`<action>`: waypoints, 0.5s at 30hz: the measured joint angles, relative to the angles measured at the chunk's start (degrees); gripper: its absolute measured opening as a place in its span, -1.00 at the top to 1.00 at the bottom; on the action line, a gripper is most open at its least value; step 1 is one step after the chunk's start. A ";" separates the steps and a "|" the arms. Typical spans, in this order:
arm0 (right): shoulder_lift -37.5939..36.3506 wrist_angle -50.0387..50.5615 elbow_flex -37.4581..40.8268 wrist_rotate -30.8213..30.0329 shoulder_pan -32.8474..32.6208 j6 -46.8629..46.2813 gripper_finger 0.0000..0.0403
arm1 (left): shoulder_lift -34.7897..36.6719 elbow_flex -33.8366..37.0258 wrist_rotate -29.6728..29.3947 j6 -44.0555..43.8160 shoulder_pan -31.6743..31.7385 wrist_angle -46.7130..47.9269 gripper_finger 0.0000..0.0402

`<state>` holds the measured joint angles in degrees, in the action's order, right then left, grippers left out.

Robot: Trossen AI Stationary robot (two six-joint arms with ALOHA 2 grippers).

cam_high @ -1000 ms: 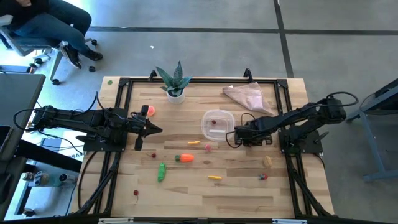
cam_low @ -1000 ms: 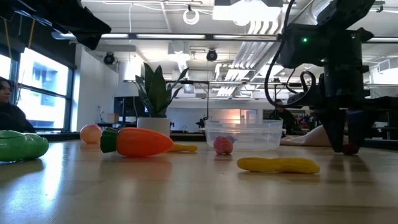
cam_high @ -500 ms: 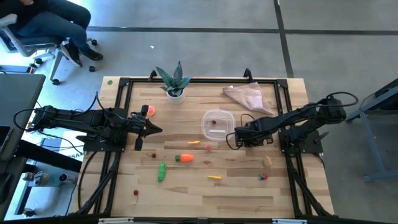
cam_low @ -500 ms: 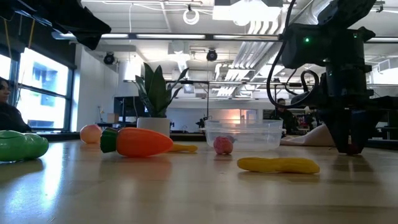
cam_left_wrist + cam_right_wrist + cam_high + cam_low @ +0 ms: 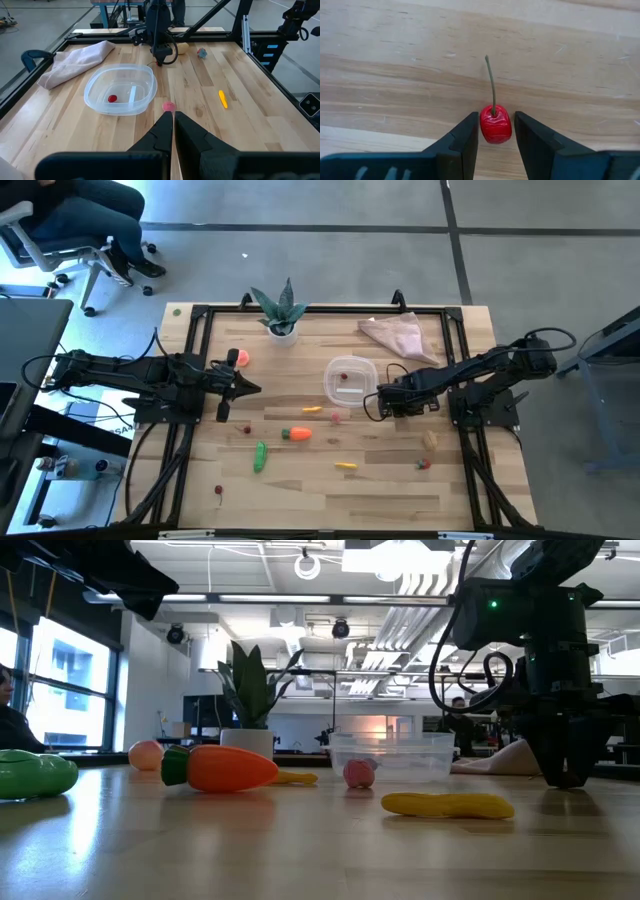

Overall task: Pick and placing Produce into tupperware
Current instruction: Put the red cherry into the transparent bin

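right gripper [image 5: 494, 131] is pointed straight down at the table just right of the tupperware [image 5: 349, 378], fingers part open around a red cherry [image 5: 495, 124], stem up. tupperware sits mid-table with one red berry [image 5: 112, 98] inside. left gripper [image 5: 173, 116] is stretched out level on the left side, fingers clenched, holding nothing.

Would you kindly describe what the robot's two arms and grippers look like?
Both arms are dark and jointed, trailed by looping black cables. The left gripper ends in two tapered black fingers; the right gripper has flat-faced dark fingers. A small green light glows on the right arm's housing.
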<state>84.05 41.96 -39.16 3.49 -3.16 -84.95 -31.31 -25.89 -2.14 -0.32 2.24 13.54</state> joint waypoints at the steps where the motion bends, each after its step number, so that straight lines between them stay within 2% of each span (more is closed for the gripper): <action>1: 0.00 0.01 0.00 0.00 0.00 0.02 0.41 | 0.00 0.00 -0.01 0.00 0.00 0.00 0.96; 15: 0.00 -0.23 0.00 -0.24 0.00 0.52 0.61 | -0.02 0.00 0.01 0.00 0.00 0.00 0.96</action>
<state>84.05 41.73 -39.16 3.25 -3.16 -84.42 -31.33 -25.89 -2.13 -0.32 2.24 13.54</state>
